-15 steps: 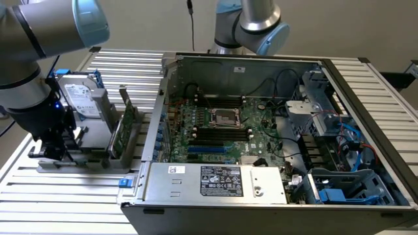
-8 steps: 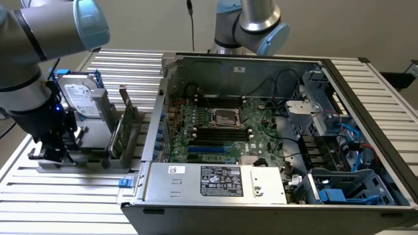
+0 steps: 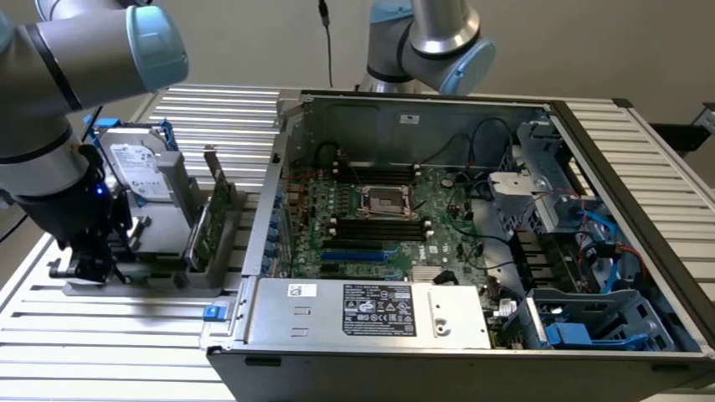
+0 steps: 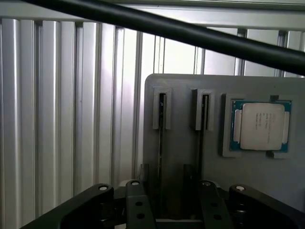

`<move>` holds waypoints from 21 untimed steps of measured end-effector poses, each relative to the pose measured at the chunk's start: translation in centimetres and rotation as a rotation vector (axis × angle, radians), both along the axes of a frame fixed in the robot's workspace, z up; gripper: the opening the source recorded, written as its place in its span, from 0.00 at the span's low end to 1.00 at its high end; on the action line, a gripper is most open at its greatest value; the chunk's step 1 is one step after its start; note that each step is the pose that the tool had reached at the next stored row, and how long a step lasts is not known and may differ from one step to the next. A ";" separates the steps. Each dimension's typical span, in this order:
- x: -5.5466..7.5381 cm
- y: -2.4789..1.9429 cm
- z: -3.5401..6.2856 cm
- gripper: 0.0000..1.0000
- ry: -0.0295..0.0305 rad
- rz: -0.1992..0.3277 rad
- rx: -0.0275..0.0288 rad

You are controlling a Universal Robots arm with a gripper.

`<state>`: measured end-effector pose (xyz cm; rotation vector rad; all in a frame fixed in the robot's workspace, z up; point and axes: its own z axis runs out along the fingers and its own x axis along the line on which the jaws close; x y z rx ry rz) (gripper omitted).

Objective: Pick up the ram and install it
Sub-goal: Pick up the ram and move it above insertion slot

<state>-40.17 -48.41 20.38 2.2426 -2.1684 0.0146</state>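
1. Ram point(image 4: 161, 138), apparently: a thin dark strip seen edge-on, upright in one of two narrow slots of the grey holder point(image 4: 181, 124). Similar strip point(image 4: 202, 138) in the neighbouring slot. Too thin from the wrist view to make out chips.
2. Gripper point(image 4: 174, 212) right over the slots, fingers point(image 4: 138, 210) spread apart and pinching nothing. In the exterior view, set low at the holder's end toward the exterior view's left.
3. Processor point(image 4: 262, 126) lying flat in a recess of the same holder, beside the slots.
4. Hard drive point(image 3: 140, 172) with blue rails and expansion card point(image 3: 218, 219) upright on the holder, on the exterior view's right of the gripper.
5. Underneath all, slatted aluminium table point(image 3: 123, 352), pale ribbed metal.
6. Open computer case point(image 3: 637, 193) on that table, just beside the holder. Motherboard point(image 3: 380, 218) inside, power supply point(image 3: 369, 308) along the near wall.
7. Second arm point(image 3: 430, 42) behind the case, plain beige wall point(image 3: 257, 42) beyond. Black cable point(image 4: 190, 33) slanting close before the wrist camera.
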 end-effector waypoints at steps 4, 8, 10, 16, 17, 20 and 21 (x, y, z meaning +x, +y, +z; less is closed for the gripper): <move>0.0 -0.10 -0.16 0.42 0.0001 0.000 -0.0035; 0.0 -0.17 -0.48 0.42 0.0000 0.000 -0.0050; 0.0 -0.19 -0.63 0.42 0.0001 0.000 -0.0056; 0.0 -0.22 -0.89 0.42 0.0001 0.000 -0.0067; 0.0 -0.23 -0.92 0.40 0.0001 0.000 -0.0068; 0.0 -0.24 -1.00 0.22 0.0001 0.000 -0.0068; 0.0 -0.25 -1.01 0.22 0.0002 0.000 -0.0071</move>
